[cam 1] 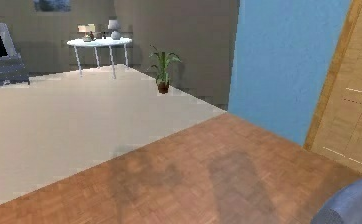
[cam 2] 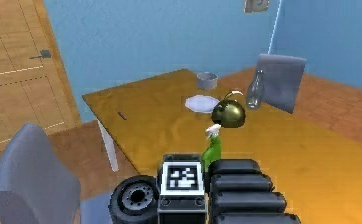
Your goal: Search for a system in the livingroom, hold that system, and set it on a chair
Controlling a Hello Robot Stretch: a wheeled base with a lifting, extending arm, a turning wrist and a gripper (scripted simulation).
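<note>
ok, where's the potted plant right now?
Forward view, upper middle: the potted plant stands on the floor by the far wall, just right of the white round table.

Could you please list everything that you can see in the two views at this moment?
Round table: one, white, forward view's upper left, small things on top.
Potted plant: one, green, by the grey wall.
Dark unit: one, black and grey, forward view's left edge.
Door: one, wooden, arm side view's left.
Dining table: one, yellow-brown, arm side view's middle.
Chairs: two, grey, near left and far right.
Plate: one, white, on the dining table.
Bowl: one, grey, beyond the plate.
Pot: one, dark, round, right of the plate.
Bottles: two, one green, nearer than the pot, one clear, by the far chair.
Arm: one, dark, bottom edge.
Hand: one, dark, right of the white marker; cannot tell whether it holds anything.
</note>
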